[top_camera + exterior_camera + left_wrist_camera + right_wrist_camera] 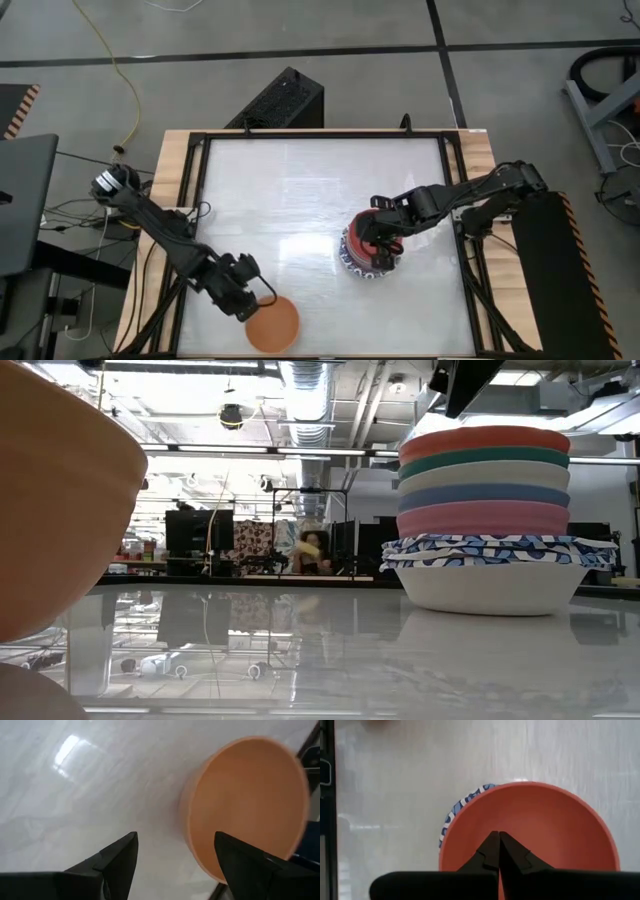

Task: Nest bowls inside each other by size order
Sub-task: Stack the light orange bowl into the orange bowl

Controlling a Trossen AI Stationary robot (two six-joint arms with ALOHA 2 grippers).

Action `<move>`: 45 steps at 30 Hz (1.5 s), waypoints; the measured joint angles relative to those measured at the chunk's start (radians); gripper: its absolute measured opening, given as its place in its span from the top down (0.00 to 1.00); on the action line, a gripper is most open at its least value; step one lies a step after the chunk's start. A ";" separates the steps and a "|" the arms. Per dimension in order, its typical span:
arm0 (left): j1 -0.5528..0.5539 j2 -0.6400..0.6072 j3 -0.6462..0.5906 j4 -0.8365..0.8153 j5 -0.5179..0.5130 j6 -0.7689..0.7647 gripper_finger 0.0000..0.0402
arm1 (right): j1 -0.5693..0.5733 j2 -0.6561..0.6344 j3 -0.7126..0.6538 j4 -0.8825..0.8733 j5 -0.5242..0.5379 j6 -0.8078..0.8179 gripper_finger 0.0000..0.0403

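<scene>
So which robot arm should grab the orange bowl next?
Probably the left: the left gripper is open right beside the orange bowl. The right gripper is shut, over the stack, far from it.

Two dark jointed arms [180, 240]

"How many bowls are on the white table [300, 190]?"

"One round orange bowl [272, 325] sits by itself at the front edge, near the left corner."

"And the pile?"

"The stack [490, 520] near the right edge has five plain bowls. From the top: one red bowl [484, 440], one teal bowl [484, 460], one cream bowl [484, 479], one blue bowl [484, 497], one pink bowl [484, 519]."

"What's under them?"

"Wide bowls with blue-and-white rims [497, 550]. I can see at least two rims. I can't tell how many more."

"So six plain bowls?"

"Yes, six. And two dark robot arms."
</scene>
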 joint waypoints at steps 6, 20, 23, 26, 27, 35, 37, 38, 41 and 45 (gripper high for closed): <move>-0.033 0.102 0.000 0.017 -0.021 0.002 0.37 | 0.000 0.000 0.000 0.052 0.000 0.006 0.95; -0.029 0.192 0.000 0.052 -0.008 -0.014 0.40 | 0.000 0.001 0.000 0.110 0.000 0.014 0.95; -0.020 0.192 0.000 0.053 0.012 -0.012 0.48 | 0.000 0.001 0.000 0.117 0.001 0.013 0.95; -0.014 0.192 0.000 0.054 0.017 0.001 0.61 | 0.000 0.001 0.000 0.117 0.001 0.013 0.95; -0.011 0.192 0.000 0.054 0.019 0.006 0.67 | 0.000 0.001 0.000 0.117 0.001 0.013 0.95; 0.025 0.192 0.000 0.053 0.041 0.022 0.98 | 0.000 0.001 0.000 0.117 0.001 0.013 0.95; 0.040 0.192 0.000 0.053 0.065 0.030 0.99 | 0.000 0.001 0.000 0.117 0.001 0.013 0.95; 0.046 0.191 0.000 0.053 0.074 0.030 1.00 | 0.000 0.001 0.000 0.117 0.001 0.013 0.95; 0.069 0.173 0.000 0.052 0.078 0.031 1.00 | 0.000 0.000 0.006 0.115 -0.005 0.013 0.95; 0.104 0.128 0.000 0.051 0.047 0.045 1.00 | 0.005 -0.001 0.034 0.117 -0.023 0.008 0.95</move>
